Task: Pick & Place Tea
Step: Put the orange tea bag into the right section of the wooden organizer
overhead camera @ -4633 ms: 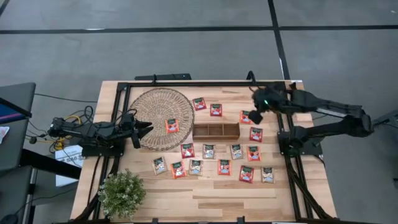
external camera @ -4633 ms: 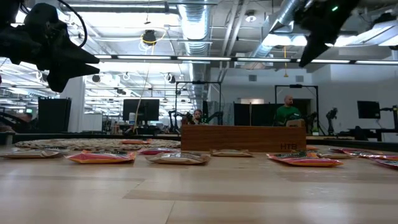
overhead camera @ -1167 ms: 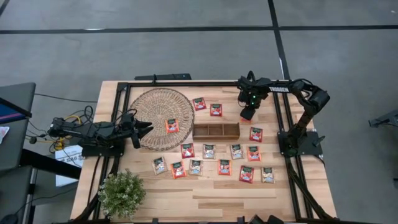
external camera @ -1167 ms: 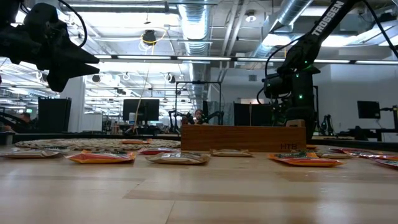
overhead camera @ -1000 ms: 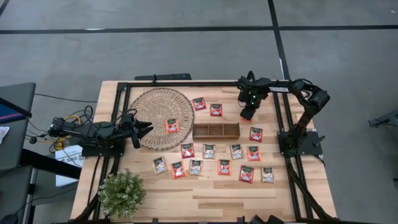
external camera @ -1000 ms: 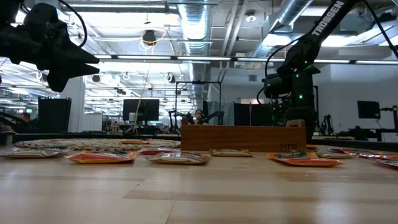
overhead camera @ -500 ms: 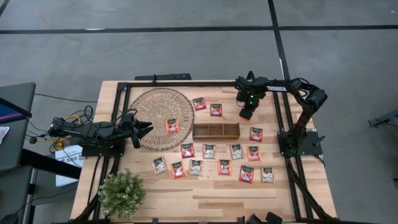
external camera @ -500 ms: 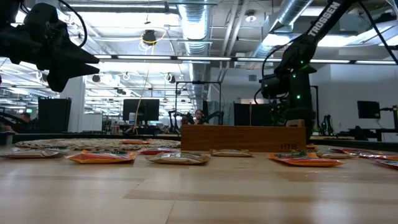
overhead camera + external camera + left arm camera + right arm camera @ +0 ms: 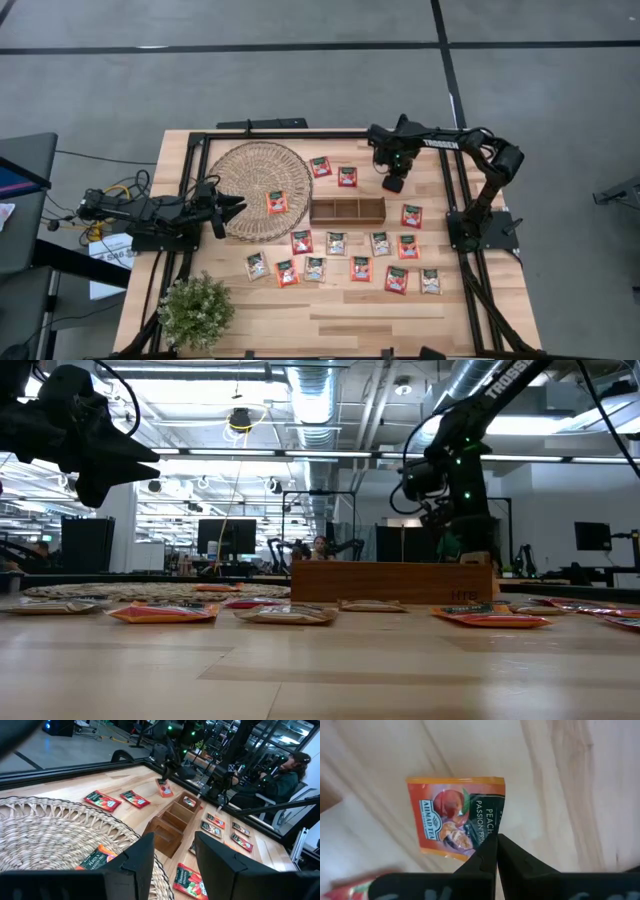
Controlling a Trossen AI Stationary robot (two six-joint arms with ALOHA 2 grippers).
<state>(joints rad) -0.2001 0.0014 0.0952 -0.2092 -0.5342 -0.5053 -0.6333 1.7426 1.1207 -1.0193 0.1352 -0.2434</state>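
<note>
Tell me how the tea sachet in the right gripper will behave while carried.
Probably light and thin: the right gripper pinches the tea sachet by one edge only. It looks flat now, but may swing or twist, since most of it hangs free.

Your table (image 9: 330, 325) is a pale wooden top of joined planks with a black frame (image 9: 300, 135) round its back and sides. On it you have a large round woven mat (image 9: 262, 188) toward the left, a long brown wooden tray (image 9: 347, 210) with compartments at the middle, and a small green plant (image 9: 196, 310) at the front left corner. Tea sachets lie flat on the bare wood: two red ones (image 9: 333, 172) behind the tray, one (image 9: 411, 215) to its right, and two loose rows (image 9: 340, 256) of red and pale ones in front of it. One more red sachet (image 9: 277, 202) rests on the mat.
</note>
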